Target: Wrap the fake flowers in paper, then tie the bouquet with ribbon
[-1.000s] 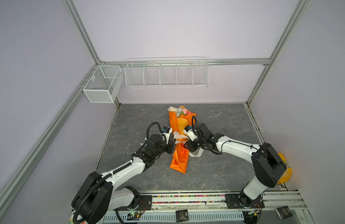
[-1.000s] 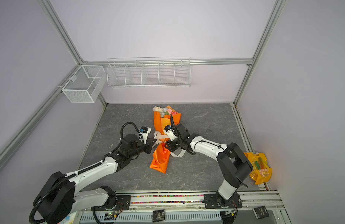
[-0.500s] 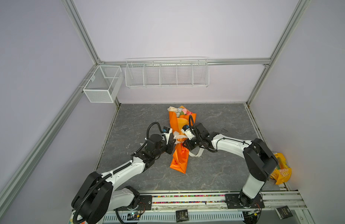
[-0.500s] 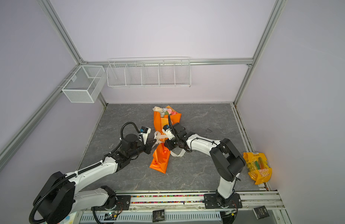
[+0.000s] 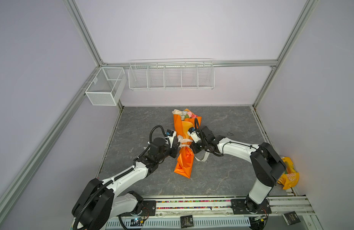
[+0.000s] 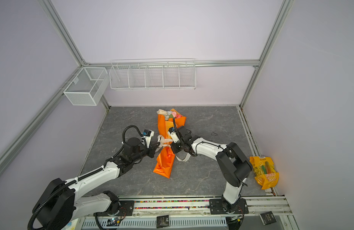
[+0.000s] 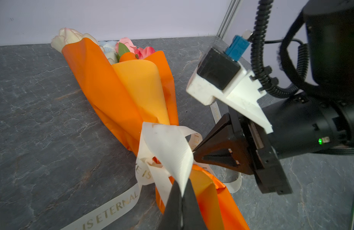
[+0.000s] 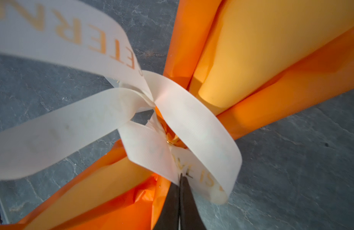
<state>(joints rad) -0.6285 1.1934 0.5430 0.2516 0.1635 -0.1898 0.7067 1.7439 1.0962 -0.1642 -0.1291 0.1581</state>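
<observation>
The right gripper point(image 8: 180, 179) has closed, pinching a ribbon point(image 8: 194, 119) loop; the left gripper point(image 7: 182, 192) pinches another. Pulling both apart evenly should tighten the knot point(image 8: 169, 140).

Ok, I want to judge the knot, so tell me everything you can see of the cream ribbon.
The cream ribbon is a flat, finely ribbed, matte band printed with gold capitals; IS ETERNAL is legible. It circles the narrow waist of the orange wrapper, crossing into loose loops that are not pulled tight. A lettered tail lies on the grey tabletop. The left gripper and the right gripper are each shut on a loop.
</observation>
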